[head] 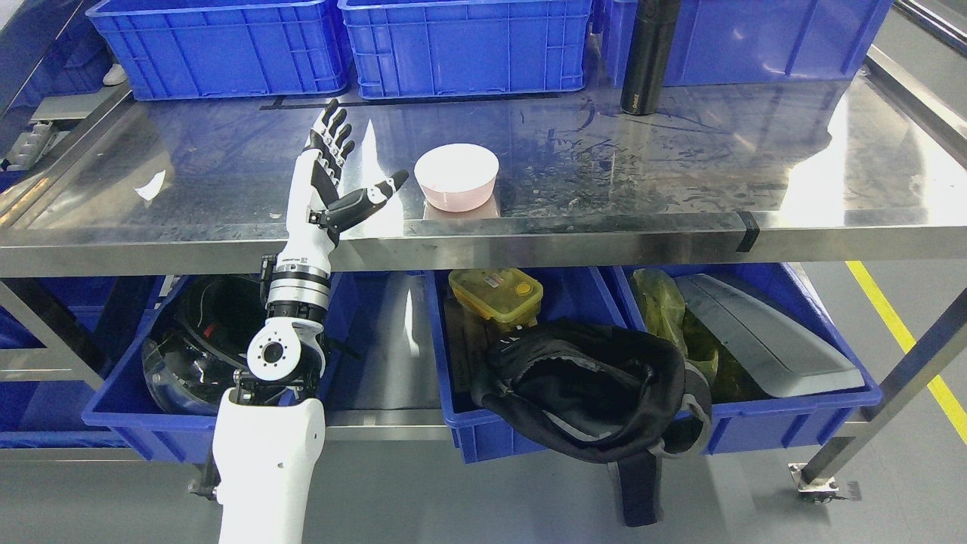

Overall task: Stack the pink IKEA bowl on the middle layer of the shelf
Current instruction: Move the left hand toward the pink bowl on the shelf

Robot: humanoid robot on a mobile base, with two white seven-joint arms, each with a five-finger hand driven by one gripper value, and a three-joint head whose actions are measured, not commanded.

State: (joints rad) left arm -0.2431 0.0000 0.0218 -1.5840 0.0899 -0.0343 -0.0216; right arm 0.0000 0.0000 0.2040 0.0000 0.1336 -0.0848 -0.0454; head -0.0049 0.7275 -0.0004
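Observation:
A pink bowl [456,177] stands upright on the steel shelf [604,166], near its front edge. My left hand [355,162] is over the shelf just left of the bowl, apart from it. Its fingers [332,136] are spread and point away, the thumb points toward the bowl, and it holds nothing. My right arm does not show.
Blue crates [219,45] line the back of the shelf, with a black bottle [648,57] at the back right. Below, blue bins [650,431] hold a helmet [193,347], a yellow lunch box [495,293], a black bag [597,393] and a grey panel [763,336].

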